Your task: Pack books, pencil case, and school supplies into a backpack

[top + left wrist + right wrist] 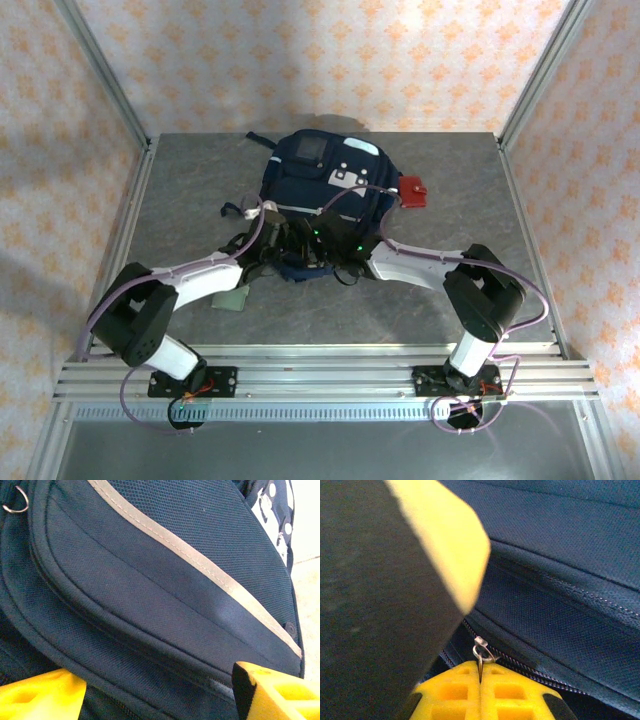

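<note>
Backpack (300,165) patch print (352,173) too small to read; right gripper (481,676) is pinching zipper pull (480,648); left gripper (157,694) is hovering released.

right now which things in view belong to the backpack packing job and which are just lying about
Job: backpack; its zipper pull, pinched in the right gripper; red square item beside the backpack; pale green wallet by the left arm.
Just there: aluminium rail; patterned walls.
</note>
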Action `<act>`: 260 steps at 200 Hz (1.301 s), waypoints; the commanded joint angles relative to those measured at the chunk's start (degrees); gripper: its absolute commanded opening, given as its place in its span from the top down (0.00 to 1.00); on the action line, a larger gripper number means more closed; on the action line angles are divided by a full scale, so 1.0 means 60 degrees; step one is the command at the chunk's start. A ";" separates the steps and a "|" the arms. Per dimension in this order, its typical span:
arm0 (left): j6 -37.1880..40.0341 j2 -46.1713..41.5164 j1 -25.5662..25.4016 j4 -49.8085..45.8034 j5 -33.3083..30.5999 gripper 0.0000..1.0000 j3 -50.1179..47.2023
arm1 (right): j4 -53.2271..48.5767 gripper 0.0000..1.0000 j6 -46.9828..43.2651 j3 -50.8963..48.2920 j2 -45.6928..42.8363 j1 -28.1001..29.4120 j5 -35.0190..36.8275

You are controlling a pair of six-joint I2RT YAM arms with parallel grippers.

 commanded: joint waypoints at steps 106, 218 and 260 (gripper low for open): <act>0.0495 0.0419 0.1039 0.0203 -0.0276 1.00 0.0424 | -0.0478 1.00 -0.0602 -0.1742 -0.1459 -0.1555 0.0606; 0.2286 0.0884 0.1949 -0.1583 -0.0964 0.81 0.2884 | 0.0313 1.00 -0.0171 -0.1297 -0.1383 -0.1262 -0.0253; 0.1871 -0.0485 0.1831 -0.1633 -0.0403 0.41 0.1656 | 0.1088 1.00 0.0169 -0.0445 -0.0317 -0.0642 -0.0694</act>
